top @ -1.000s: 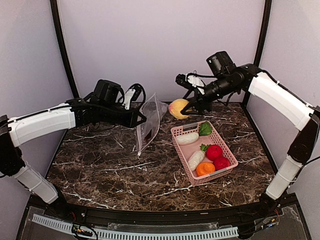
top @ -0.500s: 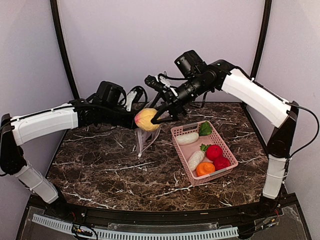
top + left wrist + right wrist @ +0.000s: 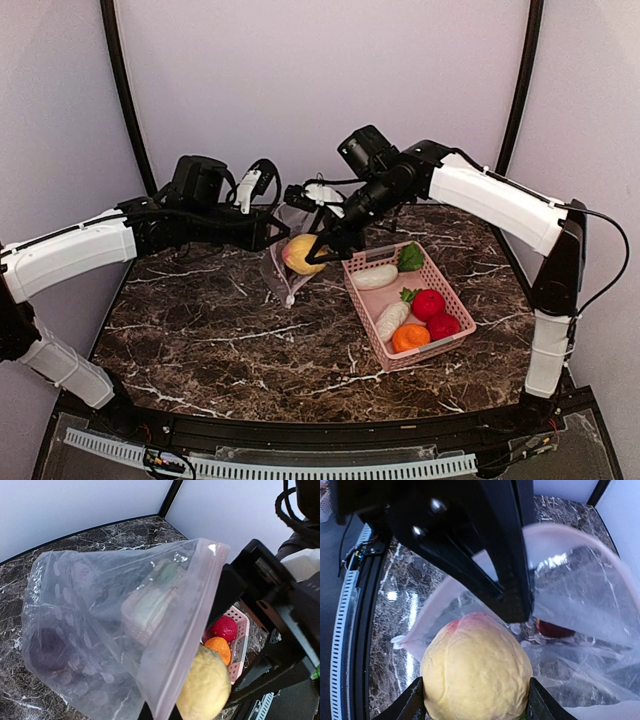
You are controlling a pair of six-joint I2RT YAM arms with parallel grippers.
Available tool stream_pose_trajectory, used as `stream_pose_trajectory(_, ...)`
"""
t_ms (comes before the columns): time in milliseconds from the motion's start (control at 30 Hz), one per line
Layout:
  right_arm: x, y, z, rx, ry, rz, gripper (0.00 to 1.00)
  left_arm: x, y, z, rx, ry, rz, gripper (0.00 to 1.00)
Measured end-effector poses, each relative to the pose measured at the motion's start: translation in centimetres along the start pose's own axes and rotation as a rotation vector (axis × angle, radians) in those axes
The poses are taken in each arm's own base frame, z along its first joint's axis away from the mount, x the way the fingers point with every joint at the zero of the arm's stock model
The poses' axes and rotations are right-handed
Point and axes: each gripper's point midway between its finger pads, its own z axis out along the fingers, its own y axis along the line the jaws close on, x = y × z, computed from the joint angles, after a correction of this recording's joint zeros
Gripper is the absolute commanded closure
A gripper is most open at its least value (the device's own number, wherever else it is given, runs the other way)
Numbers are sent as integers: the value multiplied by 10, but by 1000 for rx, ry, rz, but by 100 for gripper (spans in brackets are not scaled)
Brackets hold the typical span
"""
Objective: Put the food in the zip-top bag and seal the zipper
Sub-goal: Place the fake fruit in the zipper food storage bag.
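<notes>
Rear-centre of worktop (image 3: 200, 340) | left gripper (image 3: 274, 238) pinching zip-top bag (image 3: 100, 630) rim, fingertips hidden | right gripper (image 3: 475, 705) clamped on yellow-peach ball (image 3: 298, 254) at bag mouth | inside: dark purple piece (image 3: 47, 650), blurred

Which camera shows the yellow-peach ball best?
The right wrist view: the yellow-peach ball fills it, close and sharp. The top view shows it small; in the left wrist view the zip-top bag hides part.

A pink mesh basket (image 3: 432, 356) sits right of centre on the dark marble desk (image 3: 220, 340), with pale walls (image 3: 320, 80) behind.
</notes>
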Motion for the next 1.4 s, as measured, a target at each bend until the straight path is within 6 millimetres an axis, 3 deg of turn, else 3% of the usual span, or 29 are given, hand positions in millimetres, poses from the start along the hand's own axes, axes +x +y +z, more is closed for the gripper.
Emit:
stream_pose_trajectory(300, 10, -36, 1, 228, 90, -6, 50, -3, -2, -1, 8, -12, -9, 99)
stream_pose_trajectory(500, -10, -21, 10, 315, 126, -88, 48, -1, -2, 0, 8, -5, -20, 99)
stream_pose_trajectory(667, -13, -30, 12, 404, 160, -104, 30, 0, 1, 0, -4, 2, -22, 99)
stream_pose_trajectory(967, -23, -33, 14, 471, 145, -139, 15, 3, 3, 0, -13, 10, -33, 99)
stream_pose_trajectory(1267, -23, -15, 2, 433, 123, -166, 13, 0, 15, 0, -55, -1, -69, 99)
stream_pose_trajectory(1400, -25, -14, -6, 444, 110, -165, 19, -2, 20, -1, -67, -9, -87, 99)
